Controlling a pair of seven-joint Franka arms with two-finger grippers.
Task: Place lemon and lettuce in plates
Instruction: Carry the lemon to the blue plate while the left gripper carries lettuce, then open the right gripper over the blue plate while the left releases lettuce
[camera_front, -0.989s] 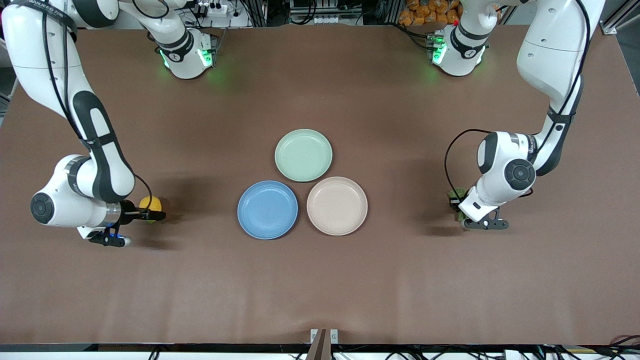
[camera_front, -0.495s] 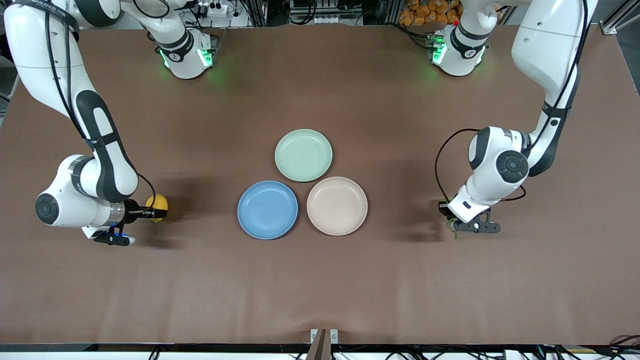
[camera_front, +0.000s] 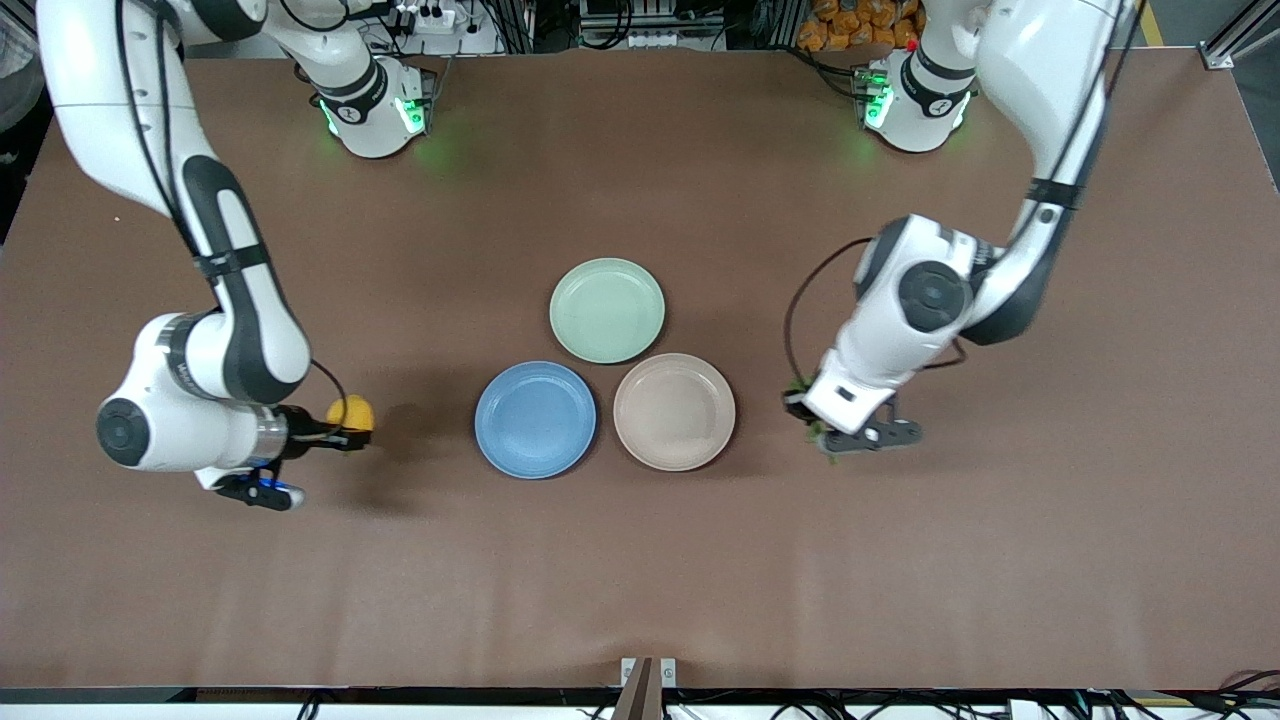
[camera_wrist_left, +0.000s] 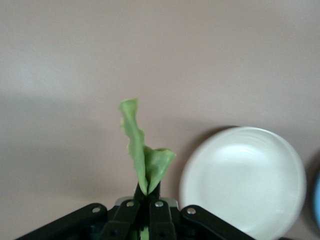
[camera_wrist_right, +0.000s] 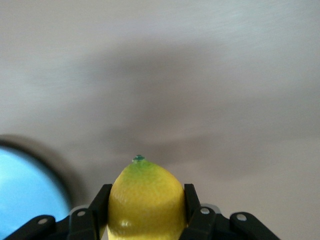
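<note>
My right gripper (camera_front: 350, 430) is shut on the yellow lemon (camera_front: 351, 412) and holds it above the bare table toward the right arm's end, apart from the blue plate (camera_front: 535, 419). In the right wrist view the lemon (camera_wrist_right: 145, 200) sits between the pads, with the blue plate's rim (camera_wrist_right: 30, 190) at the edge. My left gripper (camera_front: 812, 425) is shut on the green lettuce (camera_front: 808, 385), above the table beside the pinkish beige plate (camera_front: 674, 411). In the left wrist view the lettuce (camera_wrist_left: 142, 152) sticks up from the shut jaws, with the beige plate (camera_wrist_left: 242, 182) beside it.
A pale green plate (camera_front: 607, 309) lies farther from the front camera, touching the gap between the two other plates. The brown table (camera_front: 640, 560) stretches wide nearer the front camera. The arm bases stand along the table's top edge.
Both arms have moved toward the plates at the table's middle. The right gripper carried the lemon toward the blue plate; the left gripper carried the lettuce toward the beige plate.
</note>
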